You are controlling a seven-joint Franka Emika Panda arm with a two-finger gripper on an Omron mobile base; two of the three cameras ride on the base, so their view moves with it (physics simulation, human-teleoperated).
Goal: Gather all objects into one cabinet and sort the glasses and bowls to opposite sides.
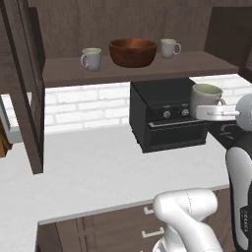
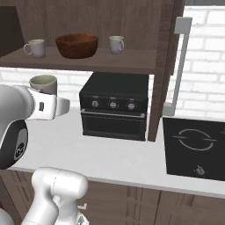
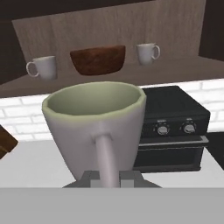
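My gripper (image 3: 107,178) is shut on the loop handle of a pale mug (image 3: 96,127) with a greenish-cream inside. It holds that mug (image 1: 206,94) upright above the counter, in front of the black oven and below the shelf. On the open cabinet's shelf (image 1: 147,73) stand a second mug (image 1: 91,59) at the left, the brown wooden bowl (image 1: 133,52) in the middle and a third mug (image 1: 170,47) at the right. The right base view shows the same row: mug (image 2: 35,47), bowl (image 2: 77,45), mug (image 2: 116,44), with the held mug (image 2: 43,82) and gripper (image 2: 44,94) lower left.
A black toaster oven (image 1: 167,115) stands on the white counter (image 1: 98,162) under the shelf. The cabinet's left door (image 1: 24,88) hangs open, and the right door with its pale bar handle (image 2: 180,66) is open too. A black cooktop (image 2: 195,147) lies to the right.
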